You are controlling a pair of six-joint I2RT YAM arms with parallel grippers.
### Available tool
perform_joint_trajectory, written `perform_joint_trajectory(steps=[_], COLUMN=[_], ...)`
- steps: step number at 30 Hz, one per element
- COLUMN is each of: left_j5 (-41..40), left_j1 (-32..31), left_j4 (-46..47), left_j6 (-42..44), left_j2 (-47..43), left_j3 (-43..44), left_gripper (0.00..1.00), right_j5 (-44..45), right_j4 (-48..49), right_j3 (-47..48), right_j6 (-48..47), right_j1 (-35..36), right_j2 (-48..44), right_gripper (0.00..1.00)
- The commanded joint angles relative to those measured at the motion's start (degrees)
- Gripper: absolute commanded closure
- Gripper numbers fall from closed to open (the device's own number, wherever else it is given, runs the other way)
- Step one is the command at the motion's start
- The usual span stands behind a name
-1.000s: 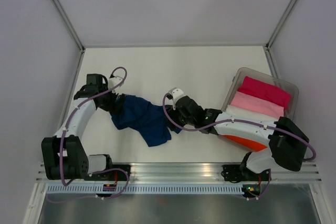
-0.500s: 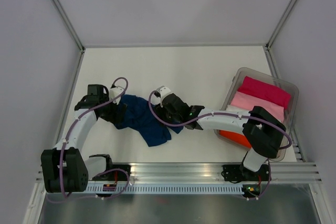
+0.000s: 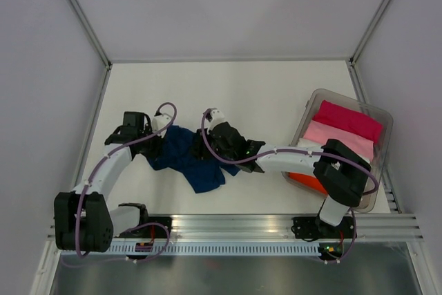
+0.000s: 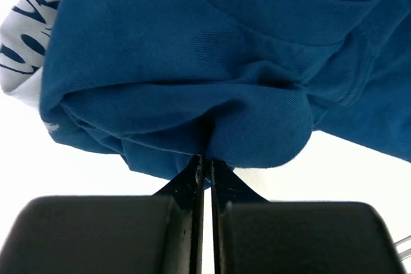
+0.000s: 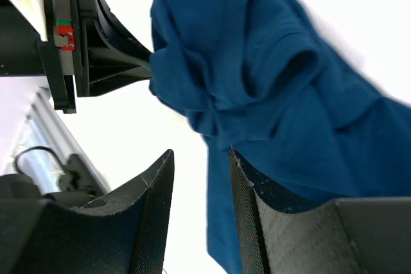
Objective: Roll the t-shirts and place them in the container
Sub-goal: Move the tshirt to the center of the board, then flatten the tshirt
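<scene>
Navy tee (image 3: 183, 162): lying between both grippers.
Left gripper (image 4: 204, 162): clenching its left edge.
Right gripper (image 5: 200, 158): gaping above it, empty.

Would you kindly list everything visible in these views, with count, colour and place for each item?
Crumpled cotton t-shirt: one, dark navy blue with a white print, on the table between the two arms.
Folded t-shirts: three clearly seen, magenta, pale pink and orange-red, stacked in the bin.
Clear plastic bin: one, transparent, at the table's right side.
Table: one, white.
Left arm: one, white and black, jaws pinched shut on the navy t-shirt's left edge.
Right arm: one, white and black, jaws part open and empty above the t-shirt.
</scene>
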Motion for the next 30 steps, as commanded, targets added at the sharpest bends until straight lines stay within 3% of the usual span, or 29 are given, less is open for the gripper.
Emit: perform_joint_trajectory(steps=[1, 5, 9, 13, 30], left_j5=[3.03, 7.16, 13.13, 15.43, 20.62], left_j1=[-0.07, -0.77, -1.30, -1.56, -1.57], left_j4=[2.57, -1.19, -5.78, -8.16, -11.06], left_j6=[-2.02, -1.76, -1.32, -0.71, -7.29], left_j2=[-4.06, -9.24, -12.59, -11.89, -11.98], left_j3=[2.22, 5.64, 9.86, 12.50, 20.42], left_gripper=[0.98, 0.98, 0.98, 0.98, 0.98], right_j5=[-0.25, 1.16, -0.15, 2.38, 10.74], right_j4=[6.85, 10.89, 16.67, 15.66, 11.78], right_j3=[2.27, 2.98, 2.10, 5.15, 9.56], right_j6=[6.49, 8.07, 13.42, 8.98, -0.79], right_j1=[1.83, 2.45, 2.45, 3.50, 7.81], right_j2=[3.03, 3.38, 2.33, 2.85, 7.16], right_gripper=[0.53, 0.47, 0.34, 0.27, 0.29])
